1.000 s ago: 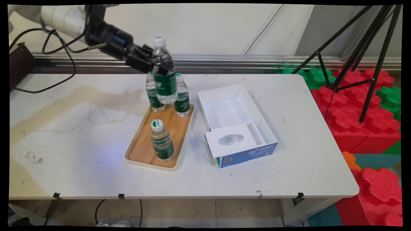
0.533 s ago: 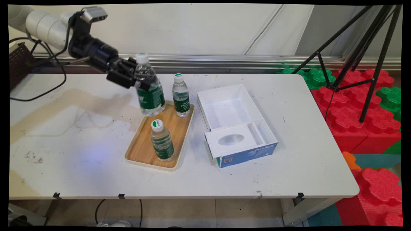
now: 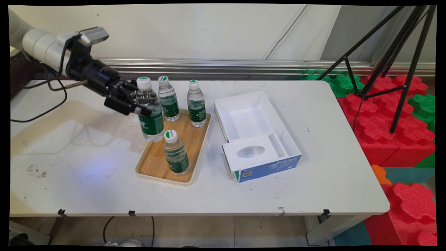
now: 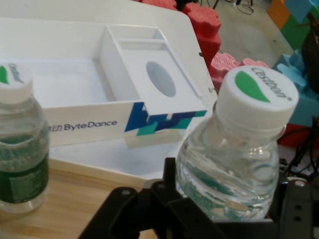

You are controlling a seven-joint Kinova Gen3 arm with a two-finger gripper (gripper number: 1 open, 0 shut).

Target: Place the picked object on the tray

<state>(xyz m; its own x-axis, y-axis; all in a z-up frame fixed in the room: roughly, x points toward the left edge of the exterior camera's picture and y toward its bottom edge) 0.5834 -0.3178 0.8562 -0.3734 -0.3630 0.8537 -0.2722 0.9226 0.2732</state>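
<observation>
Over the wooden tray's (image 3: 156, 164) left edge, the gripper (image 3: 137, 104) clamps a water bottle (image 3: 149, 111) upright by its shoulder; its cap reads "cestbon". Beside the tray lies an open white box (image 3: 256, 134) lettered "ByteDance".

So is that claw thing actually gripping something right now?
Gripper: shut on a water bottle, holding it upright at the left edge of the wooden tray.
</observation>
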